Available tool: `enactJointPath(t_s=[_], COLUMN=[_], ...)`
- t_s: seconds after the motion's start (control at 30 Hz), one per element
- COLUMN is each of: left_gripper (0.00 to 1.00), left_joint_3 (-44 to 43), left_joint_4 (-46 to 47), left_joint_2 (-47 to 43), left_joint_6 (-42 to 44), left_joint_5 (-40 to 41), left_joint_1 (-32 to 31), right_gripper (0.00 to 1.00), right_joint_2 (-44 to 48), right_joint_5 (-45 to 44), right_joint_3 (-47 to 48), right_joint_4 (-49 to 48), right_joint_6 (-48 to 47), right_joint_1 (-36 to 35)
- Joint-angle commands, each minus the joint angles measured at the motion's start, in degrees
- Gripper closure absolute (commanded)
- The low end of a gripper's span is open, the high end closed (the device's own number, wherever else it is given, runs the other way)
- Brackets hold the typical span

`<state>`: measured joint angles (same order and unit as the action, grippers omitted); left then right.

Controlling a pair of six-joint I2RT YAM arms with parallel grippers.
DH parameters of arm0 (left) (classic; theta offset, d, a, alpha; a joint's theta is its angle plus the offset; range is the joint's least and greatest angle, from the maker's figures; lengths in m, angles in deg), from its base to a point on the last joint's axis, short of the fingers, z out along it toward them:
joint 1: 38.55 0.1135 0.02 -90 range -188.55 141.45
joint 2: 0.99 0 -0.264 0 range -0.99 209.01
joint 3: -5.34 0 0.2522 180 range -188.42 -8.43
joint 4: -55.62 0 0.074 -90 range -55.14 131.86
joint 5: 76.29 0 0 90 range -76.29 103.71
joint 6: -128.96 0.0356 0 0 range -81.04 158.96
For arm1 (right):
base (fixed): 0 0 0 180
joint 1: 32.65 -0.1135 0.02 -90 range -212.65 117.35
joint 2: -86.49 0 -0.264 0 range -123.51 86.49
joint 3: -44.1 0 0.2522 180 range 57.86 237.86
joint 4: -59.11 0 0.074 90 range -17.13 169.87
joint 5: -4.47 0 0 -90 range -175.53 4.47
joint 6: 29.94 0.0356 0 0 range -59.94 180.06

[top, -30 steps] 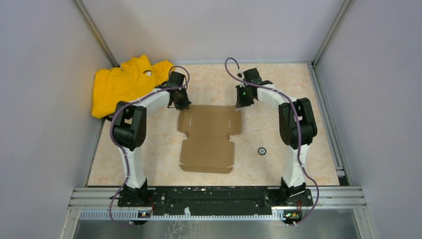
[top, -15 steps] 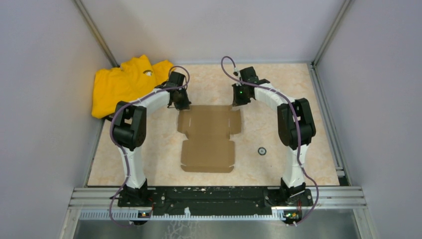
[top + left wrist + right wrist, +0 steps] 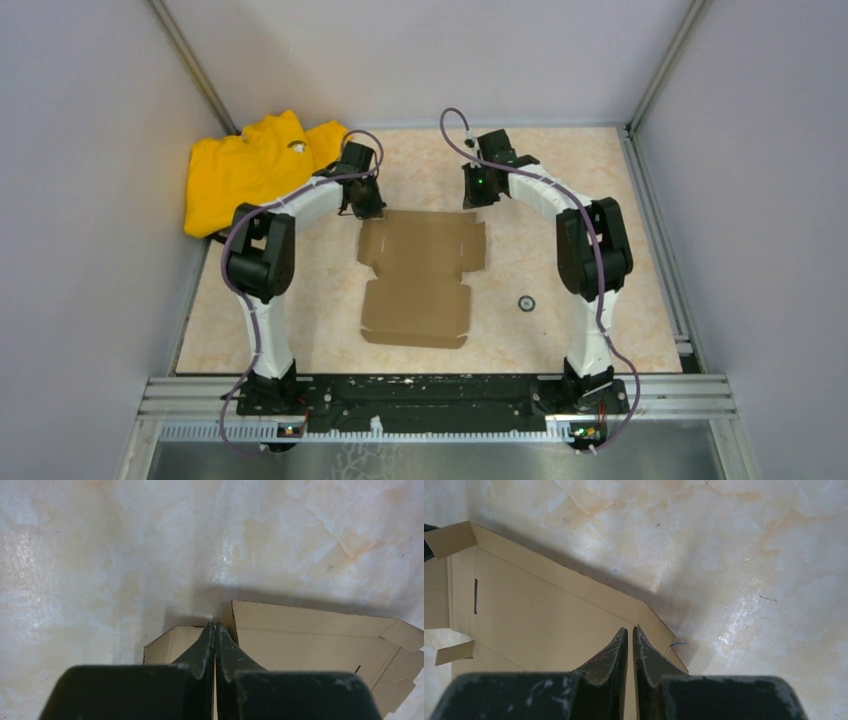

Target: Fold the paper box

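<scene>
The paper box (image 3: 420,275) lies flat and unfolded in the middle of the table, plain brown with flaps and tabs. My left gripper (image 3: 367,210) is at its far left corner. In the left wrist view its fingertips (image 3: 215,625) are pressed together, with the tip in the notch between a side flap and the main panel (image 3: 310,640). My right gripper (image 3: 474,198) hovers by the far right corner. Its fingers (image 3: 630,629) stand a hair apart over the angled corner flap of the box (image 3: 539,615), with nothing between them.
A yellow garment (image 3: 250,170) is heaped at the far left corner of the table. A small dark ring (image 3: 525,303) lies to the right of the box. Grey walls close in three sides.
My right gripper has shifted a little to the left and farther back along the box's far edge. The left gripper and the box have barely moved.
</scene>
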<state>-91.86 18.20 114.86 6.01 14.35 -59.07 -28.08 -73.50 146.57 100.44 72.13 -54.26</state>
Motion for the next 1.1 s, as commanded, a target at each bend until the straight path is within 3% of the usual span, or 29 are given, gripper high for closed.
enactJointPath(t_s=[0.0,0.33,1.07], left_gripper=[1.0,1.0,1.0], left_joint_3=[-2.2,-2.4,-3.0], left_joint_4=[-0.7,-1.2,-1.1], left_joint_2=[0.1,-0.4,-0.1], left_joint_6=[0.4,1.2,0.7], left_joint_5=[0.6,1.6,0.9], left_joint_1=[-0.3,0.1,0.3], right_gripper=[0.92,0.94,0.94], right_joint_2=[1.1,3.9,-0.1], right_joint_5=[-3.8,-6.2,-0.4], right_joint_3=[2.6,-1.9,-0.5], right_joint_4=[0.2,2.1,0.9], right_joint_6=[0.5,0.5,0.8], right_joint_1=[-0.5,5.7,3.3])
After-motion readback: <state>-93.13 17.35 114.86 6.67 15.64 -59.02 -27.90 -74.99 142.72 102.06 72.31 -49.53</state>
